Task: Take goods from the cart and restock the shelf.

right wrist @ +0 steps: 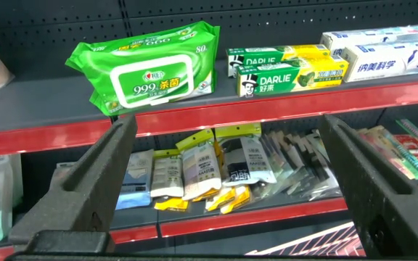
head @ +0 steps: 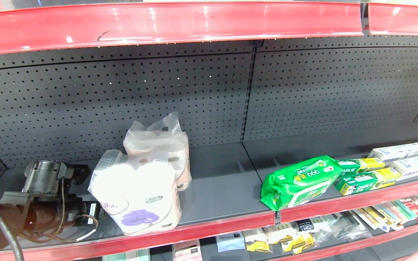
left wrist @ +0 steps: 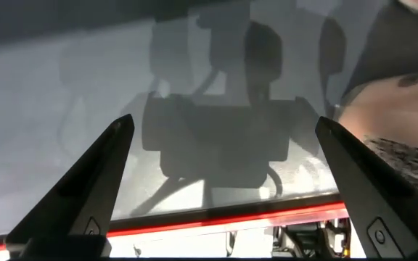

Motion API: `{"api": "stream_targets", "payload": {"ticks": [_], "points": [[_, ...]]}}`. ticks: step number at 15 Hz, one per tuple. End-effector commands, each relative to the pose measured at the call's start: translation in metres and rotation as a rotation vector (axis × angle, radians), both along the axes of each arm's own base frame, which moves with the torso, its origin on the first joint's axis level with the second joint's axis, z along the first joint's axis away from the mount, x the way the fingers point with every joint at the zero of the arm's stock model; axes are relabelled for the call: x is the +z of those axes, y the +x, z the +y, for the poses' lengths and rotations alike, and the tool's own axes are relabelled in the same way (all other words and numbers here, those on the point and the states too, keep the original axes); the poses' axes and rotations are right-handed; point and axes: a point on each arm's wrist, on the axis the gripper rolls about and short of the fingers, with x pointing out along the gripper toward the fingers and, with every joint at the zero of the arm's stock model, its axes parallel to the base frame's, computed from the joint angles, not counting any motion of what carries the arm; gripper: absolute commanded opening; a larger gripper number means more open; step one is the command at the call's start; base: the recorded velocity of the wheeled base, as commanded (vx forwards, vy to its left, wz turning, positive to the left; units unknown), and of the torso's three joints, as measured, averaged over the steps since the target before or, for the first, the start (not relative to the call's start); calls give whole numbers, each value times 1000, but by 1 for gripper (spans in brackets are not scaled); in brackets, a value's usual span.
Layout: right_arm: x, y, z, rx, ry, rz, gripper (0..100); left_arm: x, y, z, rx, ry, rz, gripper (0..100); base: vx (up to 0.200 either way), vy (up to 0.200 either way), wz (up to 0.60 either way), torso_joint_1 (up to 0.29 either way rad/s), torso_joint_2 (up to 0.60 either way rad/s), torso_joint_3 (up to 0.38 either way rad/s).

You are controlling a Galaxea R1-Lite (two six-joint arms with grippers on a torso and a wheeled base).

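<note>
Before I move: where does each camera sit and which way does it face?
Head: on the head, facing forward-down at the shelf; left arm lower left.
Left wrist: above the shelf, looking down; left gripper, jaws open.
Right wrist: back from the shelf, facing its front; right gripper, jaws open.
Shared: head and right wrist show the wipes pack.

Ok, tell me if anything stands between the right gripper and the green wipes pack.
Nothing visible does. The right gripper, open, faces the green wipes pack lying at the front of the shelf, with only air between them. The toothpaste boxes lie beside the pack, not before it.
</note>
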Motion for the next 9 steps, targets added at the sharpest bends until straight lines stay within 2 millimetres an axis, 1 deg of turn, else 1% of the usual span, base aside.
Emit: {"api": "stream_targets", "payload": {"ticks": [1, 9], "points": [[0, 0, 0, -2, 0, 1, 100, -1, 2, -1, -7, -3, 2, 100, 0, 0, 0, 0, 0, 0], [0, 0, 0, 0, 0, 1, 100, -4, 7, -10, -43, -5, 13, 100, 0, 0, 0, 0, 0, 0]]}}
